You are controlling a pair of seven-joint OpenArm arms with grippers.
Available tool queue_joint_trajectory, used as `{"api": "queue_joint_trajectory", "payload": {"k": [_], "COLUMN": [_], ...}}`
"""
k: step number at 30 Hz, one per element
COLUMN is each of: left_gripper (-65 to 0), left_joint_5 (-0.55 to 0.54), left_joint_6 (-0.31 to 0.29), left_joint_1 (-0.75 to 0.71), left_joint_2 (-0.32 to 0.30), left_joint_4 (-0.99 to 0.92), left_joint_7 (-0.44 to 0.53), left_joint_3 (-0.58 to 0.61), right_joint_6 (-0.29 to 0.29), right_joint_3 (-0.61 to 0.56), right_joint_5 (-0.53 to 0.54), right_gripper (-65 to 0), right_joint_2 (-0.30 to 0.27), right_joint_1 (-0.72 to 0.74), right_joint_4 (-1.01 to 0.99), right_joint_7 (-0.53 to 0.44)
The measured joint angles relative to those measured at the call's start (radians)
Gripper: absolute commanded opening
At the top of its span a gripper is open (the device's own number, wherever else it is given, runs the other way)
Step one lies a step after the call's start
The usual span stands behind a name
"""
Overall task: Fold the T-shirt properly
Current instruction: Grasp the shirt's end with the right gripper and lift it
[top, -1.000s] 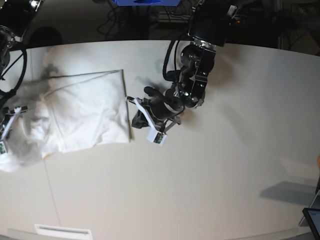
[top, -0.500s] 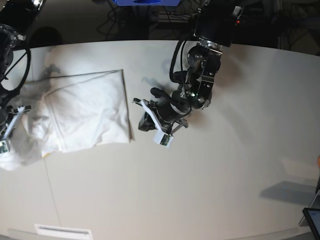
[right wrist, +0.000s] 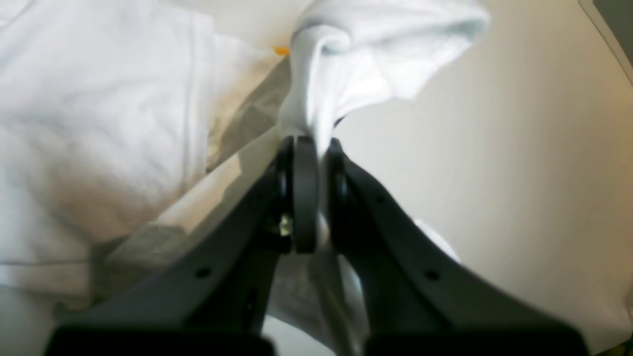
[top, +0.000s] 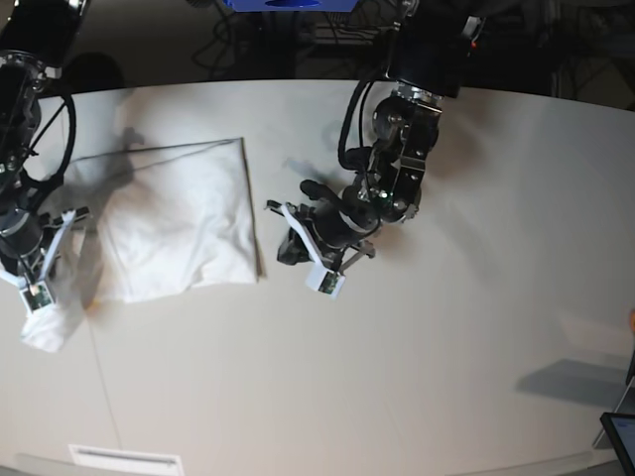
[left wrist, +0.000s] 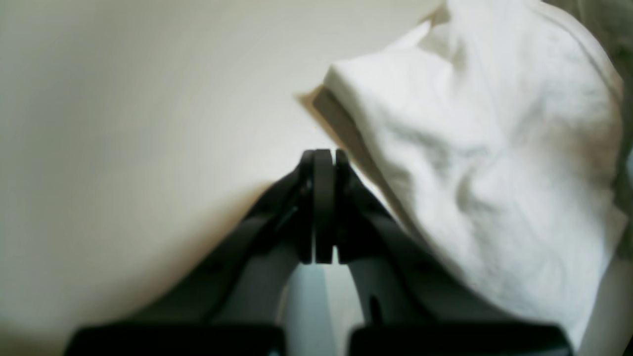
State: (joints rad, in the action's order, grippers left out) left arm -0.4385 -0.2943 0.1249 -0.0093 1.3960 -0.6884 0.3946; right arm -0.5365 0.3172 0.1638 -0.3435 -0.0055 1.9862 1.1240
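t-shirt [right wrist: 346, 74] in right pincer [right wrist: 316, 148]

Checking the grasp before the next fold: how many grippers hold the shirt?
1: the right gripper is shut on the shirt; the left gripper is shut beside it, empty.

Nothing readable here, honestly. The T-shirt [top: 169, 223] only shows plain white cloth in all three views, no print or lettering facing the cameras. There's a tiny orange-yellow speck at a fold edge [right wrist: 281, 50] in the right wrist view, but it's no letter I can make out. The small white tags on the arms are too small and blurry to read.
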Motion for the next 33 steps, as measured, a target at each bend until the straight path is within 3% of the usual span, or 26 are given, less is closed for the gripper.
{"api": "queue_joint_trajectory", "payload": {"k": [4,6,8,20,33], "left_gripper": [-65.0,-65.0,-65.0,-65.0,-65.0], "left_joint_5": [-0.003,-0.001,-0.001,-0.008,0.001], "left_joint_6": [0.002,0.002,0.002,-0.002,0.002], "left_joint_1": [0.005,0.009,0.018,0.075,0.101], "left_joint_2": [0.001,0.000,0.002,0.095,0.098], "left_joint_4": [-0.040,-0.045,-0.045,-0.187,-0.197], "left_joint_7": [-0.003,-0.006,-0.005,0.024,0.004], "left_joint_3": [0.001,0.003,0.006,0.013,0.013], "right_joint_6": [0.021,0.072,0.086,0.085,0.085], "right_joint_3": [0.002,-0.001,-0.001,-0.001,-0.034], "right_joint_5": [0.000,0.003,-0.010,-0.006,-0.013], "right_gripper": [-65.0,-65.0,-65.0,-65.0,-65.0], "right_joint_2": [-0.005,-0.005,-0.007,-0.008,-0.005], "right_joint_1": [-0.031,-0.065,-0.086,-0.130,-0.200], "right_joint_4": [0.002,0.002,0.002,0.007,0.008], "right_joint_7": [-0.086,-0.103,-0.130,-0.238,-0.412]}}
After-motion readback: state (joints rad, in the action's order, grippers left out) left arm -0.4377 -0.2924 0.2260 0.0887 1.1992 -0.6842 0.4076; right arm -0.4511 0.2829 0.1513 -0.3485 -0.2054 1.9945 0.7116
